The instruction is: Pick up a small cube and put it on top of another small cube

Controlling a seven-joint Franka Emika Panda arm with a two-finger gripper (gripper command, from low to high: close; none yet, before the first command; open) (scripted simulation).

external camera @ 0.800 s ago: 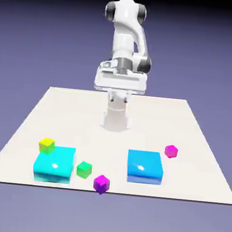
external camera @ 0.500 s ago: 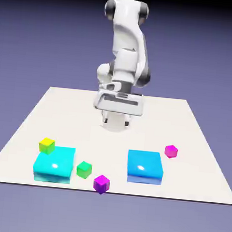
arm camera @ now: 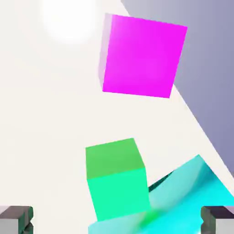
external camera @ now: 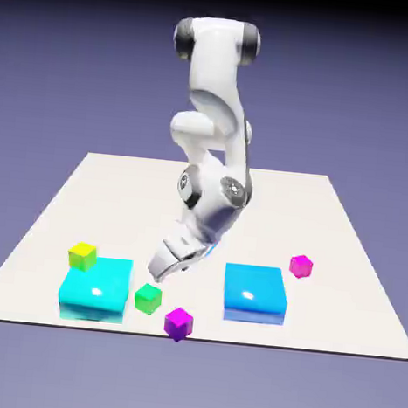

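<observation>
Approaching the green cube (external camera: 148, 299), right of the cyan block (external camera: 96, 289), your gripper (arm camera: 117, 220) was spread and empty; the cube looked light, rigid, perhaps slick, best gripped across opposite side faces.

1. The white Franka arm (external camera: 220, 95) bends down over the pale table (external camera: 272, 214), its gripper (external camera: 170, 274) tilted, just above and behind the small green cube (external camera: 148, 299).
2. The green cube sits between the flat cyan block (external camera: 96, 290) and the small purple cube (external camera: 178, 324), which is at the near edge.
3. The small yellow cube (external camera: 82, 256) overlaps the cyan block's far-left corner; contact is unclear.
4. Toward the exterior view's right lie the flat blue block (external camera: 254, 293) and a small magenta cube (external camera: 301, 266).
</observation>
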